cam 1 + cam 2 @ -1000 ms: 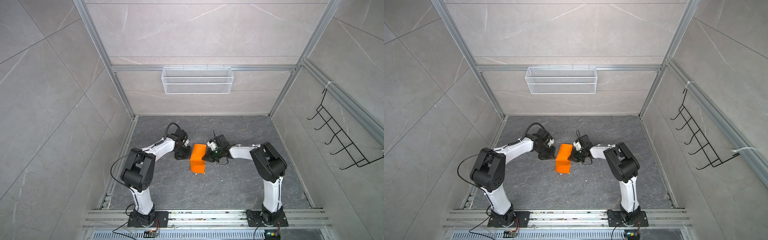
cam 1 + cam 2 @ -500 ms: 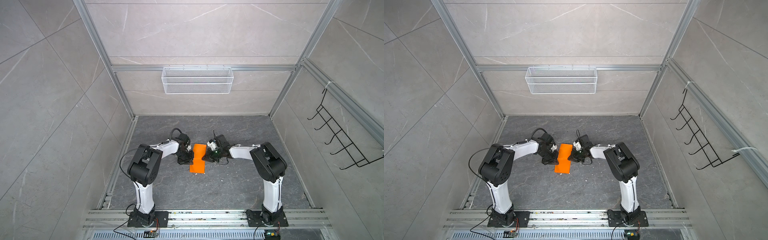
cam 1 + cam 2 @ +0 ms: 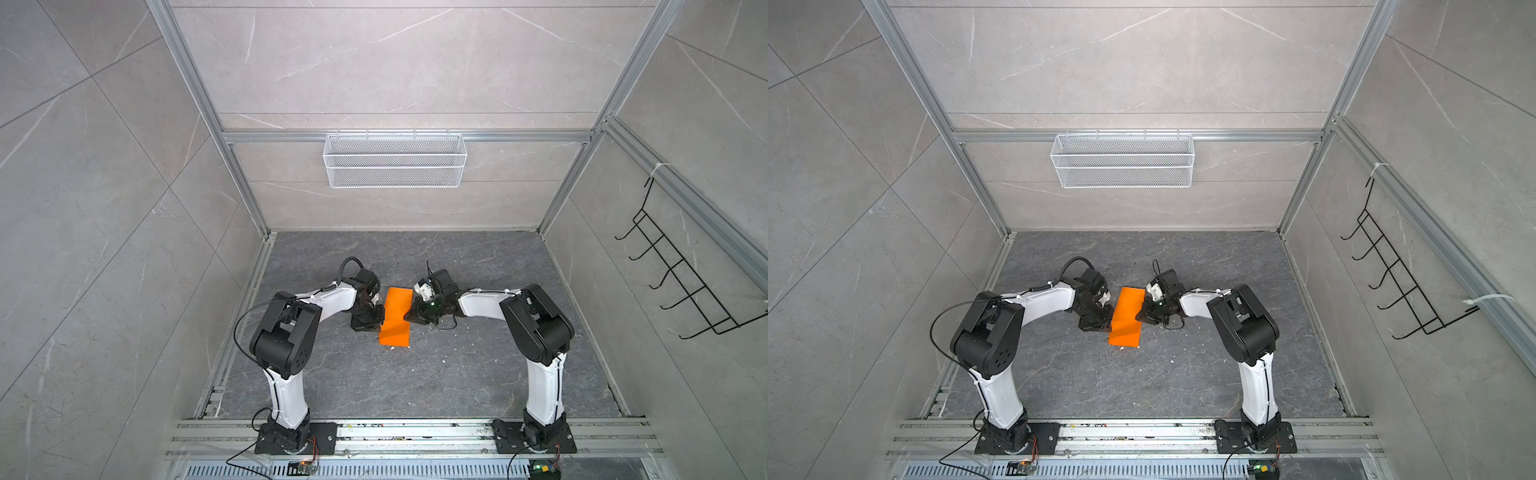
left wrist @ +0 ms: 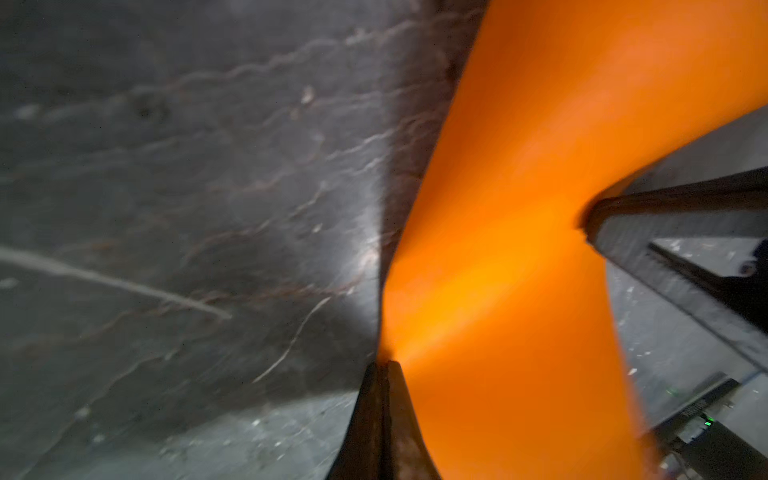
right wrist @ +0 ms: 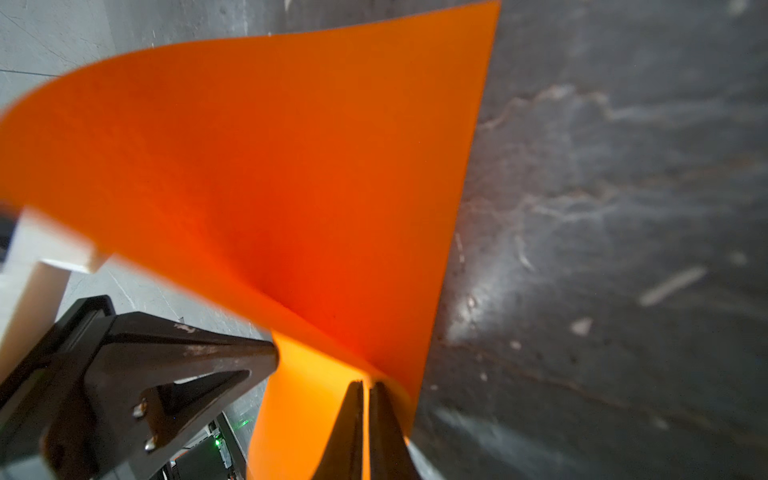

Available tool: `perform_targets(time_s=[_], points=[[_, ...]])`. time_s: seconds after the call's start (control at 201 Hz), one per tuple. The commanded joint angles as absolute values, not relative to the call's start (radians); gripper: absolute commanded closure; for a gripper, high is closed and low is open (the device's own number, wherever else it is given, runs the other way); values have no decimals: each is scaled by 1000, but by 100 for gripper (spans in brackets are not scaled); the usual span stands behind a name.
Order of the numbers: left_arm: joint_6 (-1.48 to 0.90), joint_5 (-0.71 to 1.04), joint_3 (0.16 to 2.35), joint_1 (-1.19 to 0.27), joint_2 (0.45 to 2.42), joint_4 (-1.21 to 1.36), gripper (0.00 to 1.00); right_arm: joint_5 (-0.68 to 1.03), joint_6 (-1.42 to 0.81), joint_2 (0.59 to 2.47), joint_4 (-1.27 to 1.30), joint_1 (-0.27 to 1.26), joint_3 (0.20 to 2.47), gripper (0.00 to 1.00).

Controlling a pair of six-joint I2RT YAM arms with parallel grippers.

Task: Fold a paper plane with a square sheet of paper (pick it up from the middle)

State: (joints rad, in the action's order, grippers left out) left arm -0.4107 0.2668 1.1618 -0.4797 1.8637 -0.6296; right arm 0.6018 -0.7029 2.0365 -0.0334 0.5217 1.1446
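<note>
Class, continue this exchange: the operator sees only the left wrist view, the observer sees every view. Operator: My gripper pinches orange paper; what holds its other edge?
Observer: The right gripper, shut on the paper.
Operator: Where along the edge is my grip?
Observer: In a top view, the left gripper sits about midway along it.
Operator: What is on the back wall?
Observer: A white wire basket.

No legible text or labels.
</note>
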Motion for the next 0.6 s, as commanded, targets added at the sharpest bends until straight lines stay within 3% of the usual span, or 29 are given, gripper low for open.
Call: perform_targets(time_s=[0.0,0.269,0.592], points=[[-385,186,1173,-473,1827,-752,100,436,-698,2117,-179,520,1106,89],[-452,300,1216,-507,1767,-662,100,432,-703,2114,-178,522,1106,89],[-462,363,1189,-515,1837,-643,100,434,-703,2114,-178,522,1106,89]])
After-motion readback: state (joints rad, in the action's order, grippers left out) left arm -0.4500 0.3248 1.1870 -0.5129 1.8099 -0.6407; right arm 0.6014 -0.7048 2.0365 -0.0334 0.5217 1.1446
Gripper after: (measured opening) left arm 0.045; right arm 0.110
